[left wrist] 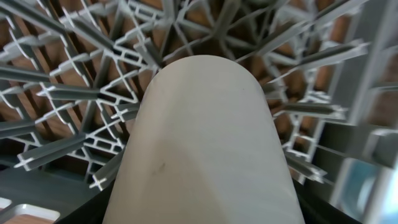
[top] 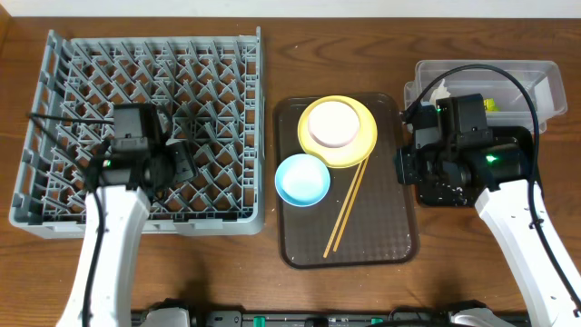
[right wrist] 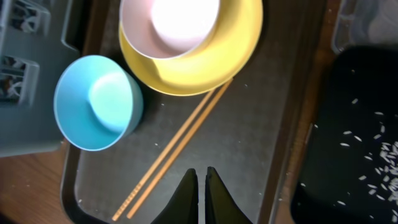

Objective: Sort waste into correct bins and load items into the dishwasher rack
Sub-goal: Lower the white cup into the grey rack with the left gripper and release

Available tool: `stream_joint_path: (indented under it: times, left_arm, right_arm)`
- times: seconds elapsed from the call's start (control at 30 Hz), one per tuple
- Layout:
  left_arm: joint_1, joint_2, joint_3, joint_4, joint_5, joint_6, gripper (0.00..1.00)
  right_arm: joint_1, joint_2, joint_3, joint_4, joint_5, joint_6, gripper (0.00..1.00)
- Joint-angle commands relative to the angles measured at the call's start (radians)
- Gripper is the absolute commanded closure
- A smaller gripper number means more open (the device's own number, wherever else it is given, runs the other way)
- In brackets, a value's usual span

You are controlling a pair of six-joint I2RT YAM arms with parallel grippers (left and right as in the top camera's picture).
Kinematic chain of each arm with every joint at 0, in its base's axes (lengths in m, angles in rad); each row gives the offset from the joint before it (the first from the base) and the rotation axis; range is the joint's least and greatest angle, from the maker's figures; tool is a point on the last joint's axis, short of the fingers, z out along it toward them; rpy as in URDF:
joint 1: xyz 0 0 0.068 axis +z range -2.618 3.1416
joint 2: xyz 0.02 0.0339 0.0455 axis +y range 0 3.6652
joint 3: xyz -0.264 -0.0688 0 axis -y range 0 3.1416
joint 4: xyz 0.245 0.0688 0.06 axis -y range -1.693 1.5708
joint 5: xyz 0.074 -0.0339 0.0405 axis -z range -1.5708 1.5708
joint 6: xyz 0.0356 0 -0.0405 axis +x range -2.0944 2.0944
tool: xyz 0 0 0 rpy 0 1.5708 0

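Grippers first: left gripper (top: 182,165) holds the small pale cup (left wrist: 199,143) just over the pegs of the dishwasher rack (top: 218,54); right gripper (right wrist: 200,186), pinched nearly closed and empty, hovers above the brown tray (right wrist: 261,162), chopsticks (right wrist: 180,140) just beside it, light-blue bowl (right wrist: 96,102) and yellow plate (right wrist: 205,68) beyond.

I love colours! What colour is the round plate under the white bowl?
The round plate is yellow, clearest overhead.
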Motion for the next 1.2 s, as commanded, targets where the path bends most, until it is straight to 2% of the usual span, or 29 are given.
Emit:
stream_joint_path:
  times: [0.0,0.13,0.2,0.23,0.27,0.37,0.4,0.5,0.63,0.67,0.87,0.93,1.0,1.1,1.17]
  left_arm:
    - [0.004,0.062,0.018,-0.004,-0.035,0.016,0.56]
    - [0.004,0.122,0.018,-0.004,-0.034,0.016,0.56]
    - [0.004,0.148,0.018,-0.009,-0.031,0.016,0.56]
    - [0.004,0.157,0.018,-0.012,-0.031,0.016,0.55]
    - [0.004,0.167,0.018,-0.016,-0.031,0.016,0.5]
    - [0.004,0.191,0.018,-0.026,-0.031,0.016,0.27]
    - [0.004,0.195,0.018,-0.027,-0.031,0.016,0.24]
    - [0.004,0.194,0.018,-0.03,-0.031,0.016,0.17]
    - [0.004,0.177,0.018,-0.03,-0.031,0.016,0.11]
    - [0.004,0.17,0.019,-0.03,-0.031,0.016,0.11]
    - [0.004,0.066,0.019,-0.029,-0.023,0.016,0.11]
    - [0.004,0.017,0.019,-0.03,-0.019,0.016,0.11]
    - [0.004,-0.029,0.019,-0.028,0.029,0.016,0.11]
    - [-0.005,-0.091,0.019,-0.01,0.175,0.016,0.12]
    - [-0.027,-0.108,0.019,0.003,0.215,0.016,0.12]
  right_arm:
    - [-0.005,-0.004,0.021,-0.001,0.032,-0.016,0.94]
    - [-0.005,-0.004,0.021,-0.001,0.032,-0.016,0.93]
    - [-0.005,-0.004,0.021,-0.001,0.032,-0.016,0.88]
    - [-0.005,-0.004,0.021,-0.002,0.032,-0.016,0.81]
    - [-0.005,-0.004,0.021,-0.002,0.03,-0.016,0.75]
    - [-0.005,-0.004,0.021,0.0,0.016,-0.016,0.48]
    - [-0.005,-0.004,0.021,0.0,0.016,-0.016,0.41]
    - [-0.005,-0.004,0.021,0.0,0.016,-0.016,0.29]
    - [-0.005,-0.004,0.021,0.005,0.015,-0.016,0.24]
    - [-0.005,-0.004,0.021,0.007,0.013,-0.016,0.25]
    - [-0.005,-0.004,0.021,0.035,-0.038,-0.015,0.12]
    - [-0.005,-0.004,0.021,0.043,-0.047,-0.015,0.12]
    - [-0.005,-0.004,0.021,0.05,-0.048,-0.015,0.11]
    - [-0.005,-0.004,0.021,0.061,-0.047,-0.015,0.11]
    - [-0.005,-0.004,0.021,0.066,-0.047,-0.015,0.14]
